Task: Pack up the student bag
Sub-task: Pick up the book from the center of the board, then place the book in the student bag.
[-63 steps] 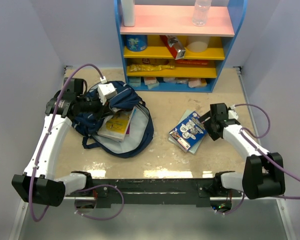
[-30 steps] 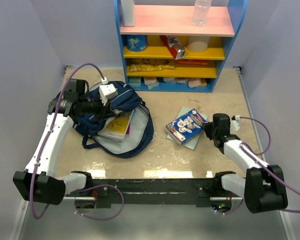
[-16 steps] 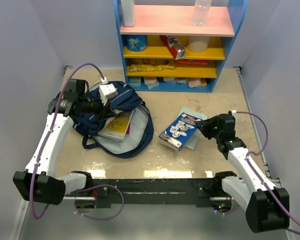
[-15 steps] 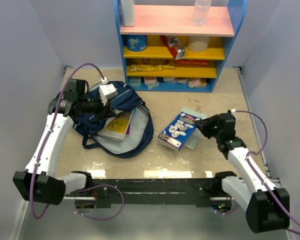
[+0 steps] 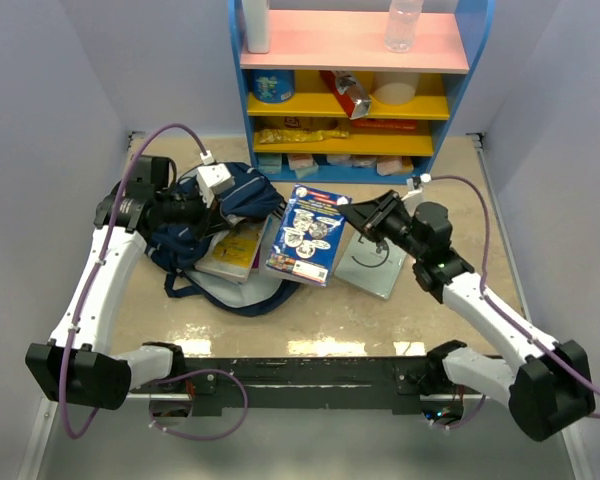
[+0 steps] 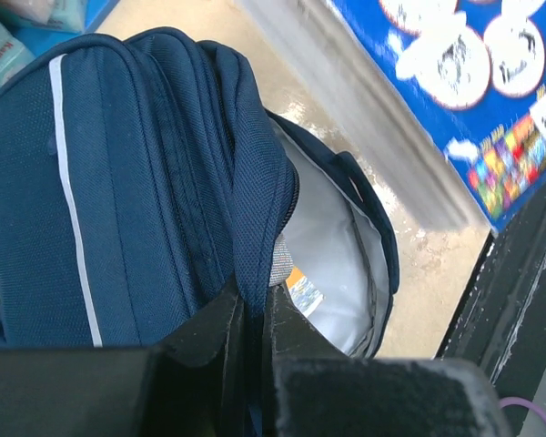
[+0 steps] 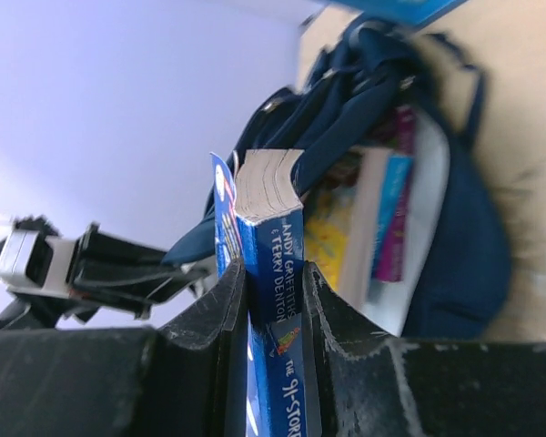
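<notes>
Where the left jaws pinch a fold of its zipper rim, the student bag (image 5: 225, 235) lies on the table (image 5: 450, 190) with its mouth agape, and a yellow book (image 5: 235, 250) sits inside just beside them. To their right, a blue illustrated book (image 5: 308, 235) hangs tilted over the bag's open flap. One end of this book is clamped between the right jaws. Beneath the right jaws, a thin pale book (image 5: 372, 275) lies flat on the table.
</notes>
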You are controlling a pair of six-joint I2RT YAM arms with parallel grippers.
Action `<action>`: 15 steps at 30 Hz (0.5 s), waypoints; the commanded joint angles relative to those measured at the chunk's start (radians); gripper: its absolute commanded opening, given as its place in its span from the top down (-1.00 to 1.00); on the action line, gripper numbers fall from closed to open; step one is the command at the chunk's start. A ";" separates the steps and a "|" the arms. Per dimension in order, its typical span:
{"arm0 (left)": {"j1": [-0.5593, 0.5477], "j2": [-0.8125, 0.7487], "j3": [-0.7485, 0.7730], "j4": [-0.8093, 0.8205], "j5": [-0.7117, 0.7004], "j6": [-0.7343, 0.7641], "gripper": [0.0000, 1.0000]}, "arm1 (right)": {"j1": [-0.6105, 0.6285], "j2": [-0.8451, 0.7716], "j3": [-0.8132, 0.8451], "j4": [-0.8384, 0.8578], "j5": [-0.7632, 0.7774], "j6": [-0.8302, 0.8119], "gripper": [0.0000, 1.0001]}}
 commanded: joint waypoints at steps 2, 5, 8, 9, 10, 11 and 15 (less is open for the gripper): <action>-0.004 -0.029 0.102 0.117 0.058 -0.040 1.00 | 0.119 0.114 -0.033 0.473 -0.019 0.172 1.00; -0.004 -0.027 0.119 0.120 0.053 -0.049 1.00 | 0.178 0.223 -0.031 0.651 -0.007 0.217 1.00; -0.004 -0.029 0.133 0.121 0.046 -0.060 1.00 | 0.219 0.321 -0.011 0.745 0.004 0.247 1.00; -0.005 -0.030 0.135 0.126 0.044 -0.064 1.00 | 0.228 0.344 -0.002 0.754 0.014 0.247 1.00; -0.004 -0.032 0.138 0.129 0.040 -0.069 1.00 | 0.250 0.361 0.006 0.756 0.019 0.241 1.00; -0.004 -0.038 0.141 0.132 0.041 -0.077 1.00 | 0.257 0.399 0.021 0.757 0.025 0.237 1.00; -0.004 -0.050 0.144 0.146 0.032 -0.092 1.00 | 0.300 0.496 0.030 0.803 0.031 0.247 1.00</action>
